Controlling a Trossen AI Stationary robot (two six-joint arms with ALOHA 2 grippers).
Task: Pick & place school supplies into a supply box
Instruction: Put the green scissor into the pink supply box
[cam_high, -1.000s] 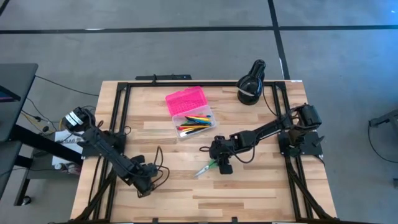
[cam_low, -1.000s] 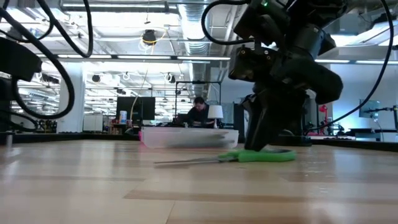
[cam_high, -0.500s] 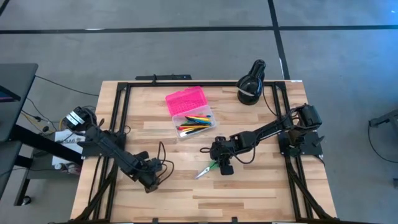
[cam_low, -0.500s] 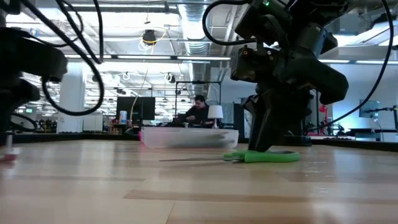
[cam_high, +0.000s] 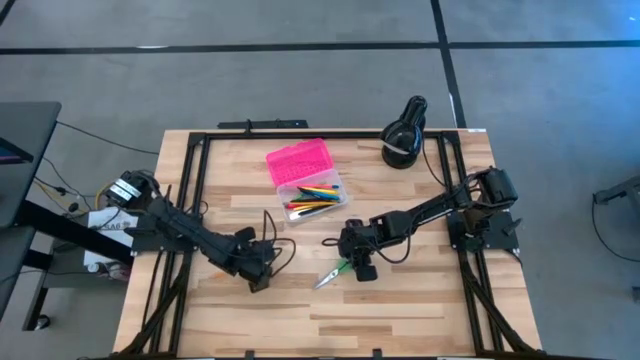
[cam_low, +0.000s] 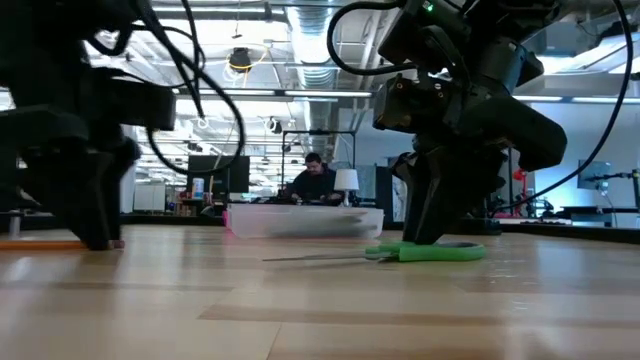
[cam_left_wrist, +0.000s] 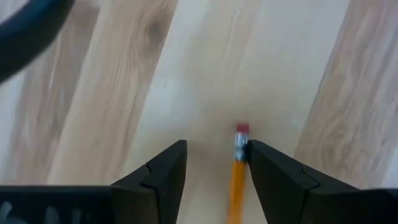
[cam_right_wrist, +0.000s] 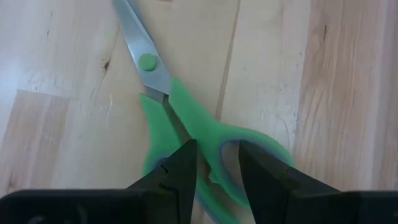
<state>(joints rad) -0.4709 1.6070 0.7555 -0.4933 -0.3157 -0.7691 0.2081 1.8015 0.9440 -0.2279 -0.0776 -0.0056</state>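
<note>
The green-handled scissors (cam_high: 331, 272) lie flat on the table in front of the supply box (cam_high: 306, 181), whose pink lid (cam_high: 298, 160) is swung back and whose clear base (cam_high: 313, 198) holds several pens. My right gripper (cam_high: 358, 266) stands over the scissors' handles, part open. My left gripper (cam_high: 258, 274), left of the scissors, points down and is open. An orange pencil with a pink eraser (cam_left_wrist: 238, 168) lies on the wood between its fingers, close to one of them. The low view shows this pencil (cam_low: 45, 243) beside the left gripper (cam_low: 95, 238). My right gripper comes from above, pointing down, with the green handle bar (cam_right_wrist: 214, 146) between the two finger loops standing between its fingers (cam_right_wrist: 183, 165). The scissors (cam_low: 425, 252) lie flat on the table, blades pointing toward the table's left and near edge. My left gripper has the pencil's eraser end (cam_left_wrist: 241, 140) against the inner side of one finger (cam_left_wrist: 264, 168), not pinched; whether they touch I cannot tell.
A black rounded object with a white band (cam_high: 404, 135) sits at the table's far right corner. Black frame rails (cam_high: 190, 190) run along the table's sides. Bare wood lies near the front edge. A person (cam_low: 315, 180) sits in the room beyond.
My left gripper has travelled toward the table's right and slightly toward its far edge, nearer the scissors. The orange pencil has come farther into the low view along with it. The scissors have slid a little under my right gripper.
</note>
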